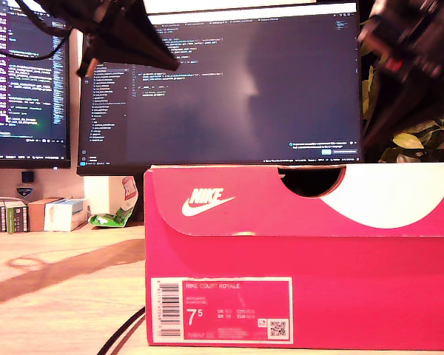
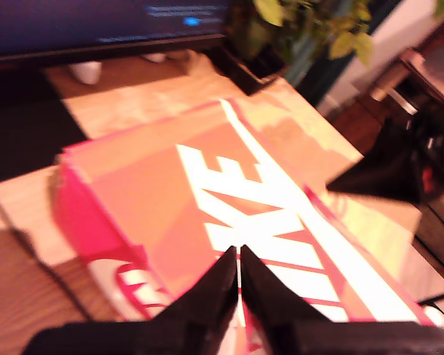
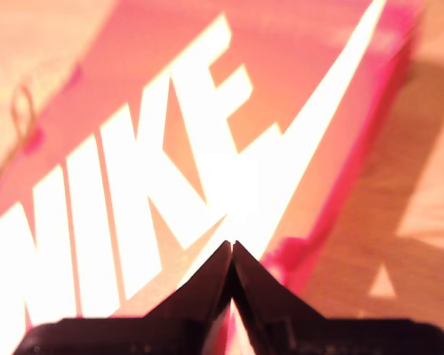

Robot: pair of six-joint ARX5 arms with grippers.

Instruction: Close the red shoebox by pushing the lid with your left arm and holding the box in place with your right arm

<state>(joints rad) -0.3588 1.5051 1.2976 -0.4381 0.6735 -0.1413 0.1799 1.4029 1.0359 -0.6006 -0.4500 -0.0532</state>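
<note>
Red cardboard shoebox: stands on the pale wooden desk, filling the exterior view's right and centre, white size label facing the camera.
Lid: red with a large white logo; in the exterior view its skirt sits down over the box body, so it appears closed or close to it. Whether it is fully seated along the far edge cannot be told.
Monitors: two dark screens stand behind the box.
My first gripper: jaws together, holding nothing, above the lid's white lettering; contact with the lid cannot be confirmed.
My second gripper: jaws together, holding nothing, over the white swoosh near one lid edge; contact likewise unclear.
Step in hand (judgement): final press-down, or the check after it.
Next move (judgement): both grippers draw back up and away from the box, with no further press.
</note>
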